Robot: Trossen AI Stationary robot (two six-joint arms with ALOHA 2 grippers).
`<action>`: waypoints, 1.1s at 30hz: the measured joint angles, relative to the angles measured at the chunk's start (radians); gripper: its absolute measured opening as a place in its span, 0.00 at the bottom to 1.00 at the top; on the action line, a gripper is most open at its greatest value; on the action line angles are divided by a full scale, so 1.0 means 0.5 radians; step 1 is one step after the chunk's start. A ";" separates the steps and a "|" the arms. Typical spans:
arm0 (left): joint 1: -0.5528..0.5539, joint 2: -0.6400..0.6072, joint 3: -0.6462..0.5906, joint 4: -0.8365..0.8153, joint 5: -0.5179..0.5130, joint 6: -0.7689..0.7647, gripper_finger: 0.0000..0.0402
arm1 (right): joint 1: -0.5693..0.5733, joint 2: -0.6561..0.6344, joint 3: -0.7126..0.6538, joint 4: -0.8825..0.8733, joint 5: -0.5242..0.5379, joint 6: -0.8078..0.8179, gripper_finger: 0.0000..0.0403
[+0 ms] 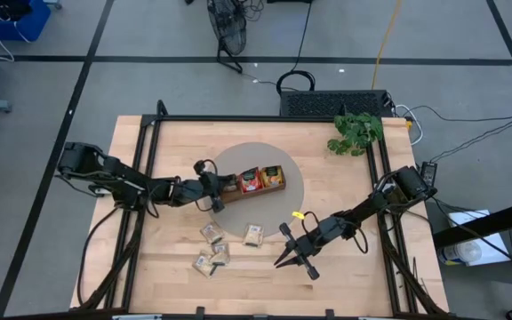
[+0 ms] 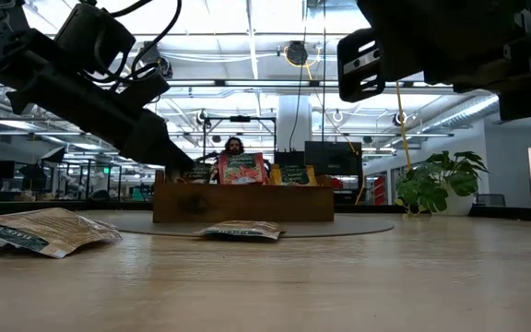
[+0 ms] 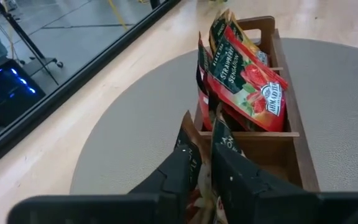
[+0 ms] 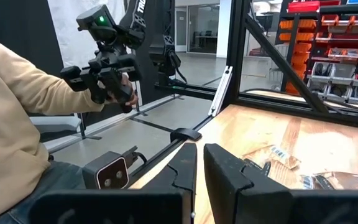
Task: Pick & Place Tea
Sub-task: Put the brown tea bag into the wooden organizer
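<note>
Long wooden tray (image 1: 269, 189) on a round grey mat (image 1: 229, 160), mid-table. Left gripper (image 1: 225, 188) down at the tray's end nearest the left arm, right over the end compartment, with the edge of a dark-printed sachet (image 3: 219, 134) standing inside that compartment and showing within the gripper; clamped or let go, cannot tell. More sachets upright in the tray beyond it: a red one (image 3: 247, 81) in the middle compartment, leaning toward the tray's long wall, others behind it at the tray's far end. Four pale sachets flat, three on the bare table (image 1: 345, 267), one over the mat's edge, on the tray's side away from the plant (image 1: 356, 132): one (image 1: 254, 236) nearest the tray, another (image 1: 212, 233) just beside it, two more (image 1: 212, 260) touching each other, farther from the tray. Right gripper (image 4: 199, 149) well apart from the tray on that same side, beyond the loose sachets, raised off the wood, closed up and holding nothing. Beyond the table, far from the tray, a person's sleeve (image 4: 17, 99) in pale cloth.
</note>
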 joint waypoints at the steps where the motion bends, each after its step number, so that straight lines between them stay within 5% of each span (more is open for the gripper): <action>1: 0.000 0.000 0.000 0.000 -0.001 0.001 0.21 | 0.000 0.000 0.000 -0.005 0.000 0.003 0.04; 16: -0.103 -0.431 0.026 -0.035 0.024 0.004 0.29 | 0.000 0.000 -0.001 -0.072 0.000 0.001 0.04; 21: -0.160 -0.501 0.492 -0.938 0.065 -0.032 0.19 | -0.001 0.000 -0.001 -0.066 0.002 -0.008 0.04; 24: -0.173 -0.374 0.931 -1.620 0.069 -0.154 0.04 | -0.001 0.000 -0.001 -0.065 0.003 -0.008 0.04; 27: -0.144 -0.172 1.280 -2.130 0.130 -0.218 0.01 | -0.002 0.000 -0.001 -0.067 0.003 -0.008 0.04; 33: -0.049 0.304 1.624 -2.513 0.372 -0.221 0.01 | -0.001 0.000 -0.001 -0.067 0.004 0.001 0.04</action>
